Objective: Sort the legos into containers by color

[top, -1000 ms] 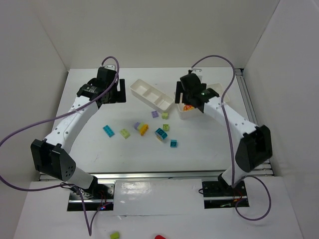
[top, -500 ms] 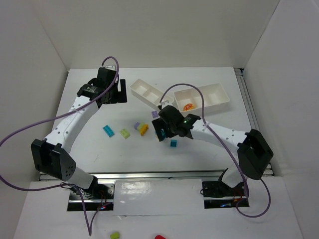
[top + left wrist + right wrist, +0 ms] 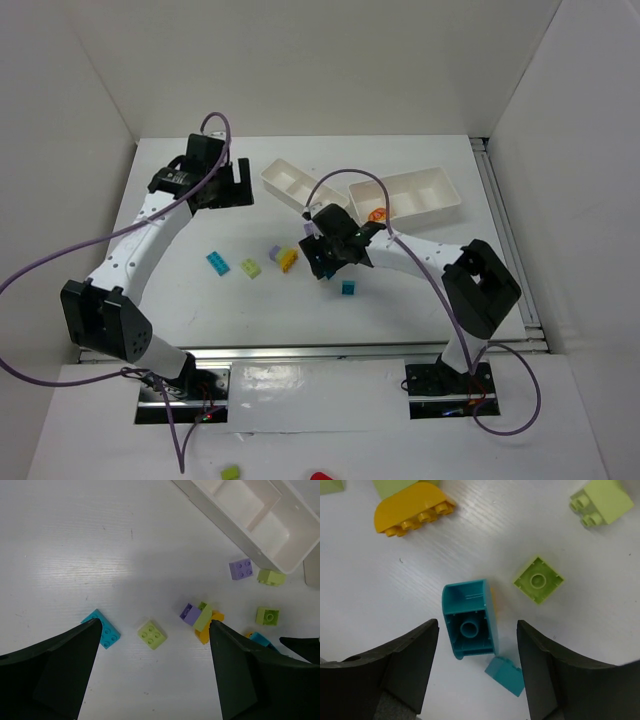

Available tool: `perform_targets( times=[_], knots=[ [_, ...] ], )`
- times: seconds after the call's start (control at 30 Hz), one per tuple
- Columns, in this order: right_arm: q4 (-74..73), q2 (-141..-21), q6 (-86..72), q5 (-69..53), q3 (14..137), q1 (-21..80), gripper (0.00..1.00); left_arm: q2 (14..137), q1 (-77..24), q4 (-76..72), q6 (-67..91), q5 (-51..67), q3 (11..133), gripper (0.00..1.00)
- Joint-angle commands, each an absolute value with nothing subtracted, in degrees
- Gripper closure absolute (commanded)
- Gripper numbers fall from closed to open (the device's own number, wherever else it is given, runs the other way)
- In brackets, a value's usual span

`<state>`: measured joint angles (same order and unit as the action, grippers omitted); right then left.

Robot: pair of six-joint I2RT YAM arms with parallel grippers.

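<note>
Right tool (image 3: 477,630) is hovering with jaws spread, not yet touching the teal brick (image 3: 467,615) lying between them on the worktop (image 3: 395,580); closing squarely on its flat sides should be preventing twisting.

Left tool (image 3: 155,625), right tool (image 3: 477,625): both agape.

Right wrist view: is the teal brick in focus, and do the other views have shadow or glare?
Right wrist view: the teal brick is sharp, the dark end effector fingers softer at their edges. Left wrist view: a faint grey shadow crosses the table. Top view: even light, faint shadows under the arms, no harsh glare.
</note>
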<state>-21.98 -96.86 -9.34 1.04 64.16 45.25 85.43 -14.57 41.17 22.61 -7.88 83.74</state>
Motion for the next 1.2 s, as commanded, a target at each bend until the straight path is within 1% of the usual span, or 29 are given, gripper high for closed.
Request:
perform_targets(
  times=[0.0, 0.07, 0.13, 0.37, 0.4, 0.43, 0.5, 0.53, 0.57, 0.67, 0.7, 0.73, 0.77, 0.8, 0.83, 0.87, 0.9, 0.93, 0.97, 1.0, 1.03, 1.07, 1.17],
  knots=[
    [-17.1, -96.9, -10.0, 0.3, 64.3, 43.9, 0.30, 85.6, -13.8, 40.9, 22.0, -5.4, 83.9, 0.03],
    [-15.0, -96.4, -10.5, -0.4, 62.8, 43.2, 0.36, 85.6, -13.8, 40.9, 21.4, -5.4, 83.9, 0.03],
    [-15.0, -96.4, -10.5, -0.4, 62.1, 43.2, 0.39, 85.6, -13.8, 41.4, 21.4, -5.4, 84.5, 0.03],
    [-15.0, -97.0, -10.5, 1.5, 62.7, 43.2, 0.42, 85.6, -13.8, 41.9, 20.9, -4.8, 85.6, 0.03],
    [-15.0, -97.6, -10.5, 1.5, 62.7, 43.2, 0.46, 85.6, -13.8, 41.9, 20.9, -4.8, 86.1, 0.03],
    [-15.6, -97.6, -10.5, 1.5, 62.7, 43.2, 0.55, 86.1, -13.8, 41.9, 20.9, -4.8, 86.1, 0.03],
    [-16.2, -97.6, -10.5, 2.0, 63.8, 43.2, 0.68, 86.1, -13.8, 41.9, 20.4, -4.1, 86.7, 0.03],
    [-17.4, -97.6, -11.1, 1.5, 64.5, 43.2, 0.72, 86.7, -13.8, 41.9, 20.4, -3.3, 87.2, 0.03],
    [-18.2, -97.6, -11.1, 1.5, 66.0, 43.2, 0.75, 86.7, -13.8, 41.9, 20.4, -2.7, 87.2, 0.03],
    [-21.2, -95.6, -12.4, 1.5, 68.7, 42.6, 0.75, 86.7, -13.3, 41.9, 20.4, 2.4, 87.8, 0.03],
    [-21.2, -94.7, -12.4, 1.0, 68.7, 41.8, 0.75, 86.7, -12.5, 41.4, 19.7, 5.2, 87.8, 0.04],
    [-21.7, -92.0, -13.0, -1.0, 69.3, 41.1, 0.75, 86.7, -12.5, 39.5, 18.4, 12.1, 87.0, 0.05],
    [-21.7, -90.5, -13.7, -2.5, 69.3, 40.2, 0.75, 86.1, -11.9, 38.2, 17.8, 16.4, 86.4, 0.07],
    [-21.2, -89.0, -13.7, -4.4, 69.3, 37.8, 0.75, 85.2, -11.3, 36.0, 17.8, 20.0, 84.9, 0.11],
    [-21.2, -85.9, -14.4, -8.7, 68.6, 36.3, 0.75, 82.6, -11.3, 32.9, 16.9, 30.7, 82.8, 0.11],
    [-19.7, -84.5, -15.0, -11.1, 67.6, 34.9, 0.75, 81.1, -11.3, 26.2, 16.9, 35.5, 78.3, 0.11],
    [-19.2, -83.2, -15.0, -14.1, 67.6, 31.8, 0.75, 79.9, -11.3, 22.8, 16.9, 39.5, 75.9, 0.11],
    [-19.2, -81.1, -15.0, -19.5, 66.9, 30.2, 0.75, 79.2, -11.3, 20.8, 17.5, 46.9, 74.3, 0.11],
    [-18.4, -80.3, -15.0, -21.8, 66.9, 28.8, 0.75, 79.2, -11.3, 19.0, 18.3, 50.1, 72.3, 0.11],
    [-18.4, -78.8, -15.6, -26.3, 66.2, 26.3, 0.75, 79.9, -11.3, 17.0, 18.3, 56.6, 71.7, 0.11],
    [-17.8, -78.8, -15.6, -26.4, 66.2, 25.1, 0.75, 80.8, -11.3, 16.4, 18.3, 56.7, 71.7, 0.11],
    [-17.8, -77.4, -16.2, -30.1, 66.2, 24.1, 0.75, 82.5, -11.3, 15.7, 18.3, 62.1, 71.1, 0.11],
    [-15.6, -76.1, -17.3, -37.5, 64.9, 20.7, 0.75, 84.6, -12.1, 10.8, 20.3, 70.8, 69.8, 0.11]
  ],
)
